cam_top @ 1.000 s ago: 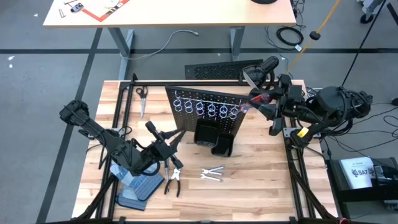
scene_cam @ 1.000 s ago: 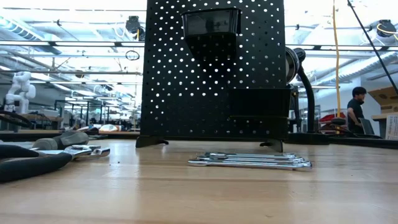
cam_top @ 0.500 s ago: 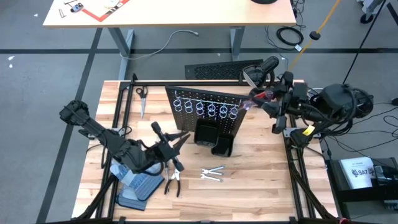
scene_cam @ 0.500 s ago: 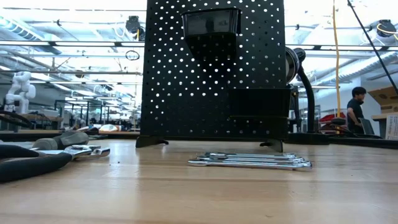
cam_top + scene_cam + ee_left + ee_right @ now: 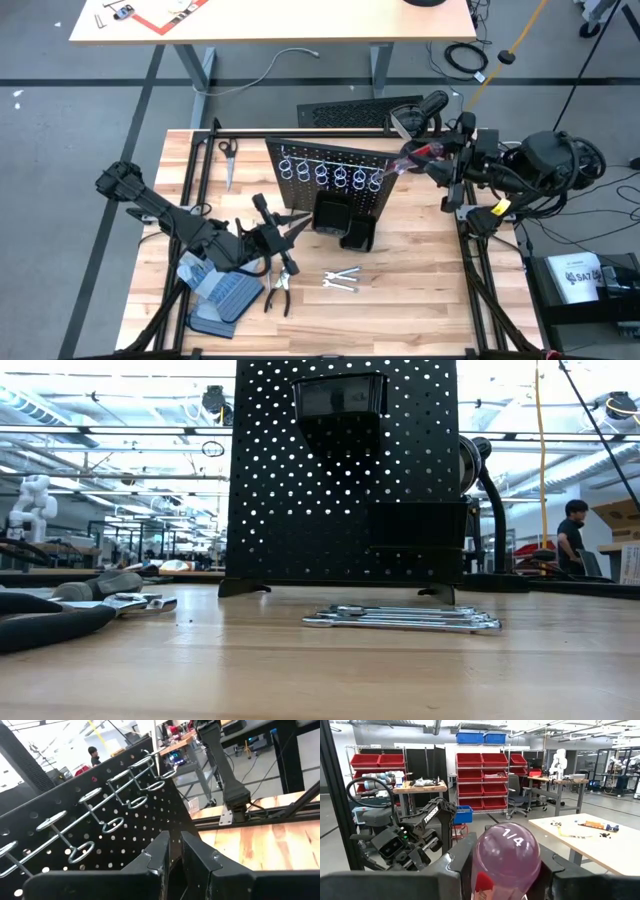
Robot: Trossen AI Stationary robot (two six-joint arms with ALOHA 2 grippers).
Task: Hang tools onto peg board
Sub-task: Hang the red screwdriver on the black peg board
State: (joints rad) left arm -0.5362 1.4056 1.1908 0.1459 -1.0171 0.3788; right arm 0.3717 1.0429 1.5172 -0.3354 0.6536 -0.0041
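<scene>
Tools and peg board on the wooden table

The black perforated peg board [image 5: 330, 180] is stood upright mid-table; silver wrenches [image 5: 341, 279] and pliers [image 5: 279, 292] are laid flat before it; a red-handled screwdriver [image 5: 415, 155] is held at its right edge.

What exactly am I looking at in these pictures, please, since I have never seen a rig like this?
Two robot arms work at a wooden table. One picture looks down from above, one looks level across the tabletop, and two come from cameras on the wrists. The right gripper holds a red-handled screwdriver in its jaws beside the peg board. The left gripper has its jaws nearly together in front of the board. Wrenches, pliers and gloves lie on the table.
</scene>
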